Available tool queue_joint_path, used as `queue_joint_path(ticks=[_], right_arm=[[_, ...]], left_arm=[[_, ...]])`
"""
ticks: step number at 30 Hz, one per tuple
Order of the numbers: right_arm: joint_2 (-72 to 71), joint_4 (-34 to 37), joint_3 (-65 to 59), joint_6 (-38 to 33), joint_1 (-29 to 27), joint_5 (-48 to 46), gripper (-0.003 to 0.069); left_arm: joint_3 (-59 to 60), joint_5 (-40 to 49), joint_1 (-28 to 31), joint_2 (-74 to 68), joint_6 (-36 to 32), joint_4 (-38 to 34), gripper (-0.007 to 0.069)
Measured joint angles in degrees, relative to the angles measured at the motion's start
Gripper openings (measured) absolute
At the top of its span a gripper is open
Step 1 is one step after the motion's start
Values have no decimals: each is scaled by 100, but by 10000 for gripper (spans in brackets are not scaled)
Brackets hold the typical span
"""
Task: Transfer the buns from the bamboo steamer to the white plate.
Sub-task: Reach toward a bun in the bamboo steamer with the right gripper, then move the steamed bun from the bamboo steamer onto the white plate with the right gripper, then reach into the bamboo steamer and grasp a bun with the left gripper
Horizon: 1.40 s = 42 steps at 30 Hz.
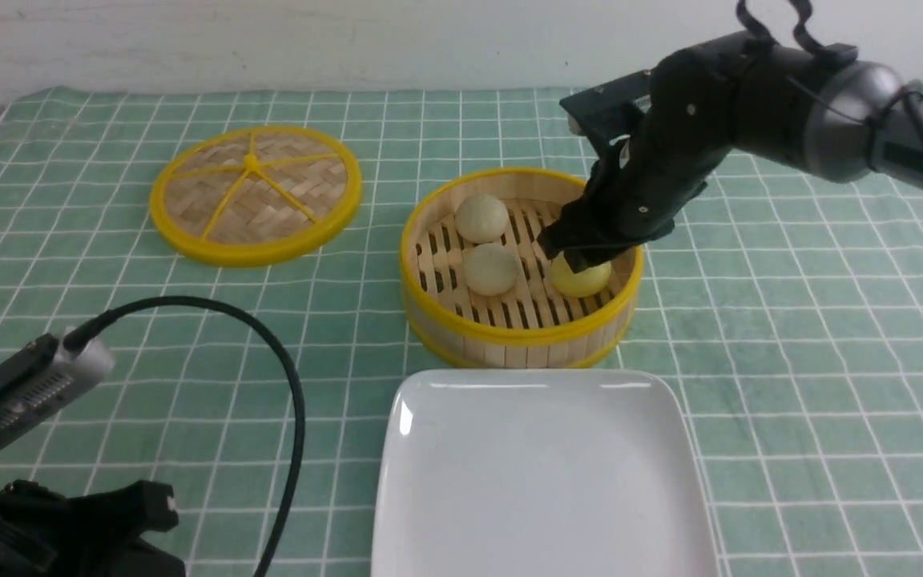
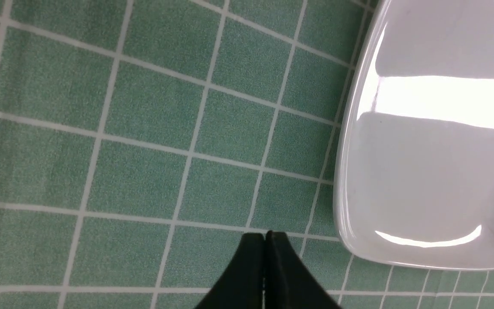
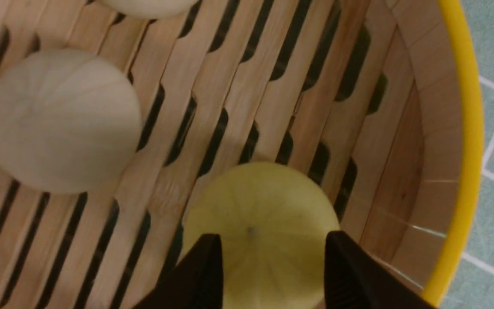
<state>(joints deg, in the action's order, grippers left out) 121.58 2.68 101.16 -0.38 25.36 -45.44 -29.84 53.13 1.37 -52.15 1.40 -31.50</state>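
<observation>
The bamboo steamer (image 1: pixel 509 332) stands mid-table with all three buns on its slatted floor: two cream ones (image 1: pixel 481 218) (image 1: pixel 491 268) and the yellow bun (image 1: pixel 586 279) at its right side. My right gripper (image 1: pixel 578 255) reaches down into the basket, open, its black fingers on either side of the yellow bun (image 3: pixel 260 206), which still rests on the slats. A cream bun (image 3: pixel 62 120) lies beside it, away from the wall (image 3: pixel 465 128). The white plate (image 1: pixel 542 481) is bare in front of the steamer. My left gripper (image 2: pixel 266 235) is shut over the cloth beside the plate (image 2: pixel 427 171).
The flat woven lid (image 1: pixel 255 192) with yellow spokes lies at the back left. A black cable (image 1: pixel 285 385) arcs over the green checked cloth from my left arm at the near left corner.
</observation>
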Motion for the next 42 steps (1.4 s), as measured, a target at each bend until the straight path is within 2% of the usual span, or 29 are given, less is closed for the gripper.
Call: queue_joint_path(ticks=[2,5,6,7,8,9,14,16,19,23,26,30,32,34,35,36,39,42], right_arm=[[112,48,12,38,0,24,281],[142,271,40,38,0,0,122],[134,299,43,38,0,-9,111],[73,377,43,38,0,-66,40],[-32,463,43,38,0,-214,13],[-54,464,43,38,0,-237,12],[-1058,636,12,38,0,-1533,10],[-1628,928,-228,38,0,-2129,10],[-2103,1306,-711,-53,28,-2353,10],[-2639,1635,-2068,-149,245,-1734,10],[-2639,1909,-3258,-149,427,-450,13],[-2346,2234,-3983,-155,514,628,48],[-2266,2242,-4052,-155,514,760,71],[-2179,2271,-4080,-155,514,875,146],[-2179,2285,-4080,-155,514,874,213],[-2191,2285,-4080,-155,514,863,234],[-2406,2194,-3933,-176,509,488,407],[-2755,2038,-3748,-198,460,147,465]], left_arm=[[0,-14,0,0,0,0,32],[0,-19,0,0,0,0,36],[0,-19,0,0,0,0,36],[0,-19,0,0,0,0,39],[0,-19,0,0,0,0,41],[0,-19,0,0,0,0,41],[0,-83,0,0,0,84,46],[0,-173,0,0,0,160,51],[0,-278,0,0,0,197,54],[0,-360,0,0,0,205,57],[0,-373,0,0,0,218,64],[0,-404,0,0,0,254,74],[0,-412,0,0,0,254,77],[0,-432,0,0,0,270,88],[0,-465,0,0,0,281,95],[0,-475,0,0,0,281,98],[0,-628,0,0,0,286,129],[0,-872,0,0,0,286,149]])
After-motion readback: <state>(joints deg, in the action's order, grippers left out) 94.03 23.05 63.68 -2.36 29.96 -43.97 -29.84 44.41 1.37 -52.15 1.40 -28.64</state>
